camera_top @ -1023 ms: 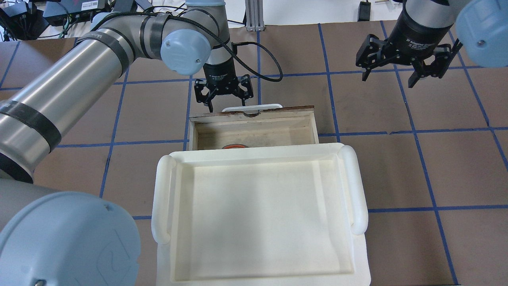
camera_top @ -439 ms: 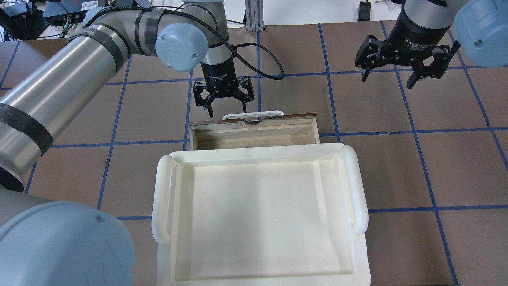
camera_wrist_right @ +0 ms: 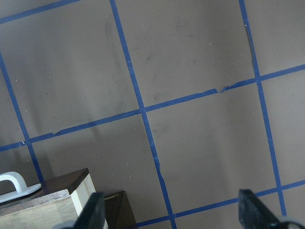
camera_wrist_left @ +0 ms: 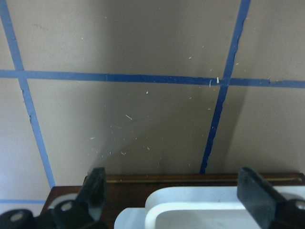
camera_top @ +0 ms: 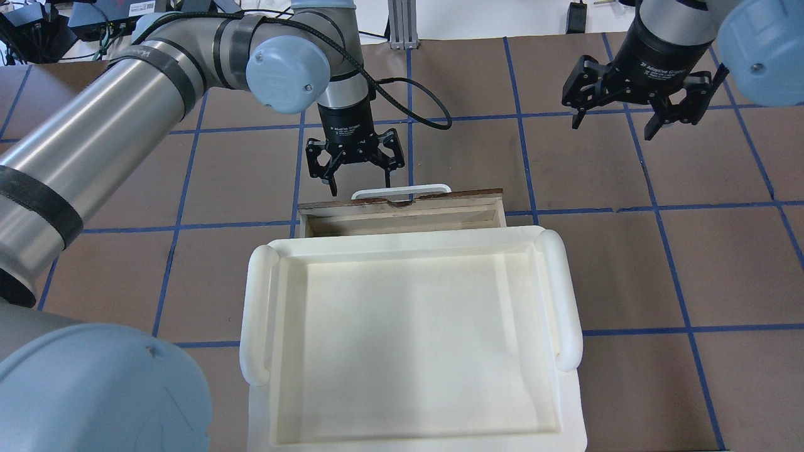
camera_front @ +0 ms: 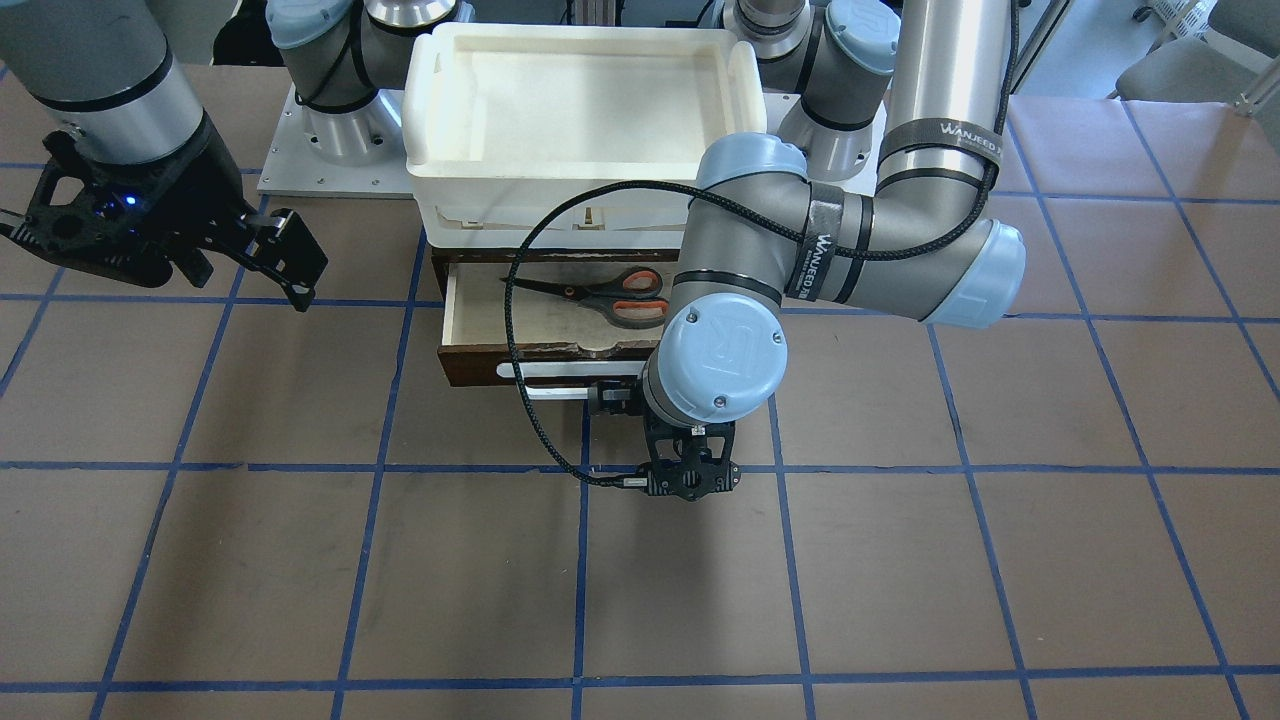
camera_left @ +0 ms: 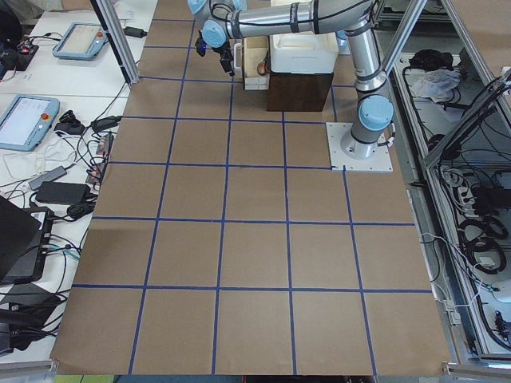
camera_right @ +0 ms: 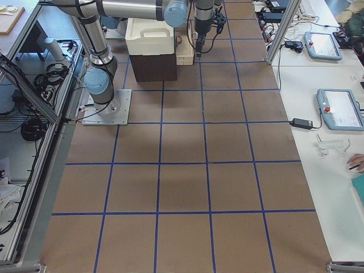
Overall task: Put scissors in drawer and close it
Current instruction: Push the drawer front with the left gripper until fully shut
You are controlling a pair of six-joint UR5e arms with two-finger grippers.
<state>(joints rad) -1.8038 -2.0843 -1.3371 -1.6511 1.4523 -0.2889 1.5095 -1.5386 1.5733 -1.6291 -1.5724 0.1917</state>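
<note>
The dark wooden drawer [camera_top: 402, 212] [camera_front: 470, 365] is partly open under the white tray. The scissors [camera_front: 600, 292], with orange-red handle loops, lie flat inside it; the overhead view hides them under the tray. My left gripper [camera_top: 359, 182] is open and empty, low at the drawer's front. In the left wrist view it [camera_wrist_left: 176, 195] has its fingers either side of the left end of the white bar handle [camera_wrist_left: 200, 210] [camera_top: 402, 188]. My right gripper [camera_top: 612, 122] [camera_wrist_right: 172, 214] is open and empty, hovering off to the drawer's right side.
A large white plastic tray [camera_top: 251, 314] [camera_front: 430, 100] sits on the dark cabinet [camera_right: 153, 68] that houses the drawer and overhangs most of it. The brown table [camera_top: 659, 270] has a blue tape grid. The left arm's black cable [camera_front: 515, 330] loops over the drawer.
The drawer has slid further in under the tray, and the left gripper has followed its front. The scissors' orange handle, seen a second ago, is now hidden overhead. The right gripper barely moved.
</note>
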